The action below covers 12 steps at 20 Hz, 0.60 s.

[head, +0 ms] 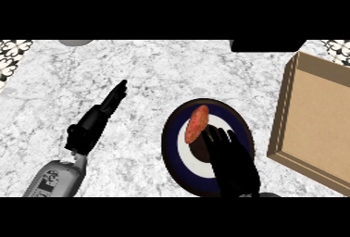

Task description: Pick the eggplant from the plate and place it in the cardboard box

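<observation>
On the plate lies an orange-red vegetable, with the right hand just beside it, fingers straight and holding nothing. Off to the right sits the box. Left hand rests flat, fingers straight.

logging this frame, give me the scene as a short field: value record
surface: marble counter
plate: dark blue rim, white ring, dark centre
eggplant: reddish, lying on the plate's far left part
cardboard box: open, right of the plate
right hand: open, over the plate, fingertips beside the eggplant
left hand: open, fingers straight, left of the plate
</observation>
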{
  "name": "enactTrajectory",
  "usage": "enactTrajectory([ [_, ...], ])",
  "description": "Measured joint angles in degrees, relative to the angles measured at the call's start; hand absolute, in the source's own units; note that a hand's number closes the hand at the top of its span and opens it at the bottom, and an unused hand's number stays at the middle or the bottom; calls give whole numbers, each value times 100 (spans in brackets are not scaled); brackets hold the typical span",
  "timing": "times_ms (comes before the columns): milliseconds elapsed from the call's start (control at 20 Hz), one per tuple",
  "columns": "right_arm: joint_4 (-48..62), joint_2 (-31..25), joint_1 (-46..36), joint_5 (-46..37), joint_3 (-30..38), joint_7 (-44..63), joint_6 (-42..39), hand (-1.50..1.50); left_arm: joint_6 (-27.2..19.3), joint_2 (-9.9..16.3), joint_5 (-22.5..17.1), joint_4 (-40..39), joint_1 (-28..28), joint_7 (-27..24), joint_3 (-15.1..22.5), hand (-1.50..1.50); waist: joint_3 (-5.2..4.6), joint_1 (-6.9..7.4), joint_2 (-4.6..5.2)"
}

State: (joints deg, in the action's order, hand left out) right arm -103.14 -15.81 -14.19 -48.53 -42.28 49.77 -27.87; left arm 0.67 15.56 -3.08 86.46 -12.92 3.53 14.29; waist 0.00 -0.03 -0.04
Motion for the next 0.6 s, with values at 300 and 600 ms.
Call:
enactTrajectory([
  [300, 366, 210, 87, -208, 219, -230, -220, -150, 90, -167, 181, 167, 62, 160, -108, 0, 0, 8, 0],
  [600, 642, 389, 255, -507, 292, -353, -320, -150, 112, -424, 407, 183, 69, 266, -143, 0, 0, 5, 1],
])
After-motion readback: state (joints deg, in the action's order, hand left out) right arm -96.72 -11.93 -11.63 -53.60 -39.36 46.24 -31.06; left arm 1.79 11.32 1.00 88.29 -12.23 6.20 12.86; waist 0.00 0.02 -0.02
